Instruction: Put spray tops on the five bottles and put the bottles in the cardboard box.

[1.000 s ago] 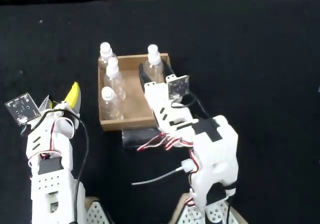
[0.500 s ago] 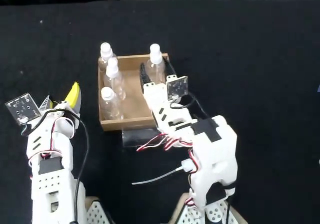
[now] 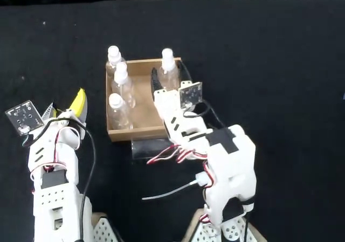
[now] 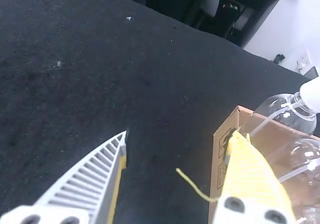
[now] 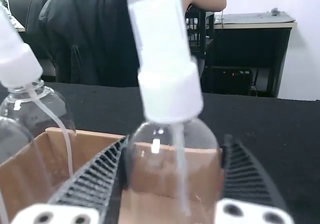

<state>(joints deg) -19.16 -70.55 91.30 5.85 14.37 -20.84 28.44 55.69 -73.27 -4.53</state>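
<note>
The cardboard box (image 3: pixel 137 130) sits mid-table. Three clear bottles with white spray tops stand along its left side: (image 3: pixel 114 59), (image 3: pixel 122 79), (image 3: pixel 117 110). Another spray-topped bottle (image 3: pixel 168 69) (image 5: pixel 170 149) stands at the box's far right corner. My right gripper (image 3: pixel 168 77) (image 5: pixel 172 184) is open, with one black finger close on each side of this bottle. My left gripper (image 3: pixel 63 108) (image 4: pixel 175 184) hovers open and empty over the black table, left of the box (image 4: pixel 225 154). Two of the bottles (image 4: pixel 285 107) show behind that box wall.
A black block (image 3: pixel 151 148) lies against the box's near wall, under the right arm's red and white wires. A loose white spray top lies near the arm bases. Black cloth covers the table all around.
The right gripper and the bottle between its fingers shifted slightly right, and the black fingers now stand a little wider apart. The left arm has not moved.
</note>
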